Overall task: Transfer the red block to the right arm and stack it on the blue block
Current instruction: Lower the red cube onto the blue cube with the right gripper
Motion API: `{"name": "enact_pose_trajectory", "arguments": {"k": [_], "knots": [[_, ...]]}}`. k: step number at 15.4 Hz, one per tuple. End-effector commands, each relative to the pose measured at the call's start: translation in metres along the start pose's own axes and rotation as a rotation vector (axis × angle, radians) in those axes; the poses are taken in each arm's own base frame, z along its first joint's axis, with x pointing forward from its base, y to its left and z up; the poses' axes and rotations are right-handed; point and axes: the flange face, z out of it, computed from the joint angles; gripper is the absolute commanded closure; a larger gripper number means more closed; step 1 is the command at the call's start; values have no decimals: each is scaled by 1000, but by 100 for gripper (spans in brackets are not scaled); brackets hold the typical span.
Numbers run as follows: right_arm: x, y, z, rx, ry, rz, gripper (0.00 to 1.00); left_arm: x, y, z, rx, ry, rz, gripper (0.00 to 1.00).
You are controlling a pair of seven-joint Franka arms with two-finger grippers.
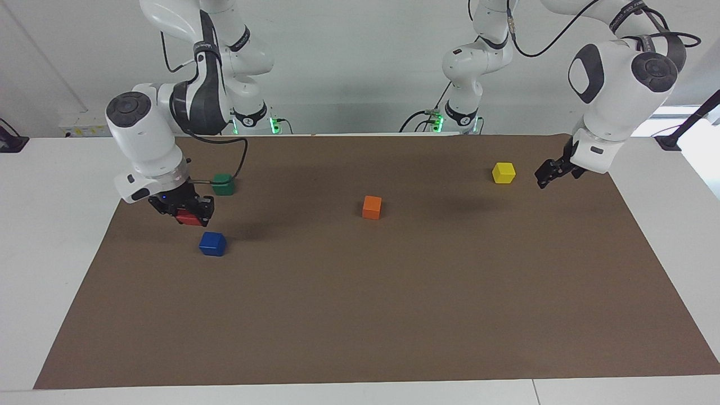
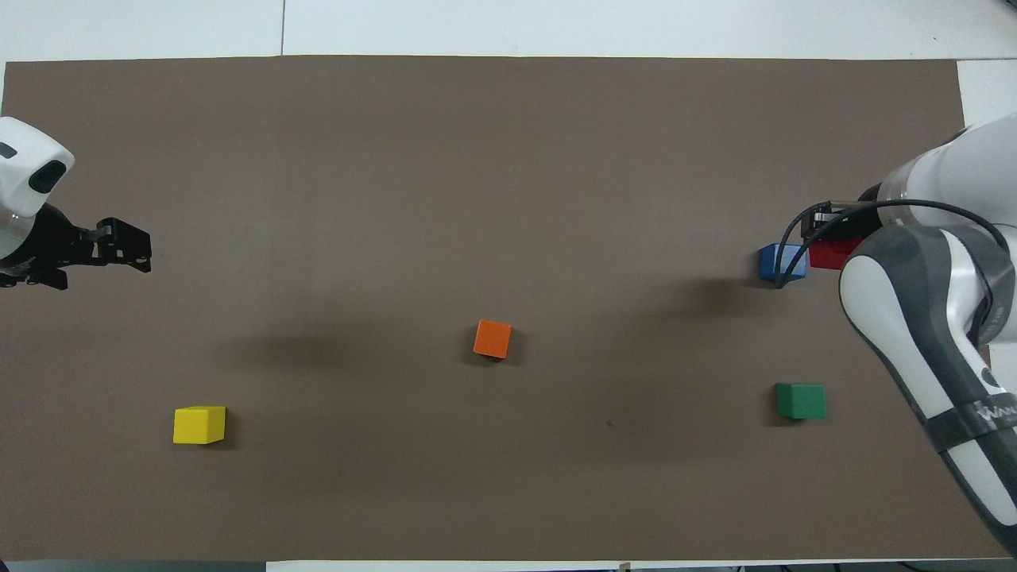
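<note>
**Red block held beside the blue block, not yet stacked**

Facing view: the right gripper [image 1: 188,212] is clamped on the red block [image 1: 189,218], raised and just short of the blue block [image 1: 212,243], which sits on the brown mat [image 1: 360,315]. The left gripper [image 1: 548,173] waits beside the yellow block [image 1: 503,172]; its fingers are open.

Overhead view: the red block [image 2: 830,254] shows just beside the blue block [image 2: 782,261]. Lowering now, misaligned, could clip the blue block's edge and knock it. Being a cube, the red block has no long axis; its faces look roughly square to the blue one's
</note>
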Motion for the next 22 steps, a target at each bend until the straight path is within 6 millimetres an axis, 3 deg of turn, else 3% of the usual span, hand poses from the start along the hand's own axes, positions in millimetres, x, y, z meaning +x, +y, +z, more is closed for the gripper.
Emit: {"name": "enact_pose_trajectory", "arguments": {"k": [1,2,6,9,14,17,22], "knots": [[-29,-8,13,-1,62,2,100,-8,16,-7,-4,-9,51,0],[-30,-8,16,1,73,3,100,-13,24,-11,1,-7,70,0],[-24,-1,25,4,98,15,100,-24,22,-1,17,-78,122,0],[-18,15,39,-17,107,24,100,-36,31,-3,29,-114,142,0],[-15,13,54,-16,103,37,100,-56,39,3,16,-163,154,0],[-16,8,61,-15,95,60,100,-52,17,2,-68,-141,118,0],[-12,6,72,-11,108,59,100,-44,20,-1,-75,-110,174,0]]}}
